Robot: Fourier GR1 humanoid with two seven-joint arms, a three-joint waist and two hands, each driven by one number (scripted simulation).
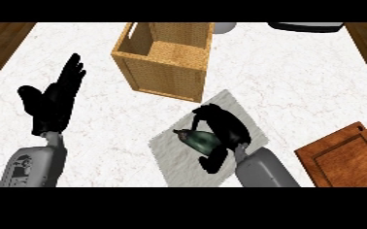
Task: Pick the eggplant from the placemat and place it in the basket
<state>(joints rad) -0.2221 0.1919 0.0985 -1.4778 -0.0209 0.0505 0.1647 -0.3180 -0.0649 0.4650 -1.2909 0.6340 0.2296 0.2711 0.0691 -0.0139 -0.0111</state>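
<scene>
Head view shows the right hand [225, 126] curled around the dark eggplant [201, 139] on the grey placemat [172, 157], ready to lift toward the nearby wicker basket [154, 75], while the left hand [54, 99] rests open.

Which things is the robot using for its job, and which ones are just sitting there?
For the job: eggplant, placemat it lies on, basket, right hand curled round the eggplant.

Just there: left hand resting open at the left, wooden board at the right edge, dark thing and pale thing at the top edge, both cut off.
</scene>
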